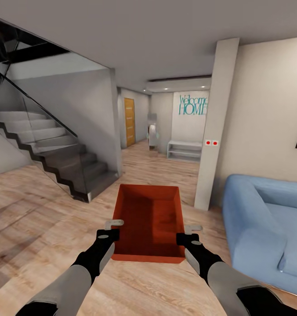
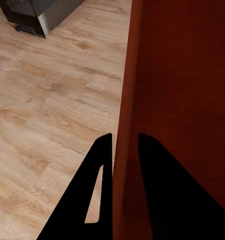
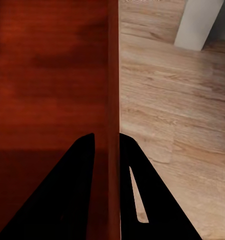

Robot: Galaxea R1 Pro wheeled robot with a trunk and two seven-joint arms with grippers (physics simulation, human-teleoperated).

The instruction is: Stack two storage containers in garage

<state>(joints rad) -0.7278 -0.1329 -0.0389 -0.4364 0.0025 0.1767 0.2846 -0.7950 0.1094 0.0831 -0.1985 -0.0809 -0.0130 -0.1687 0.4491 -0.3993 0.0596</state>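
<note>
An orange-red storage container [image 1: 149, 221], open-topped and empty, hangs in front of me above the light wood plank floor, held level between both arms. My left gripper [image 1: 114, 228] is shut on its left wall, one finger inside and one outside, as the left wrist view shows with the wall [image 2: 123, 150] between the black fingers. On the opposite side my right gripper [image 1: 188, 232] is shut on the right wall [image 3: 112, 125] in the same way. A second container is out of view.
A dark staircase [image 1: 65, 162] with a glass side rises at the left. A white pillar [image 1: 214, 131] and a blue sofa [image 1: 267, 219] stand at the right. A hallway runs ahead to an orange door [image 1: 129, 122] and a white shelf [image 1: 184, 150].
</note>
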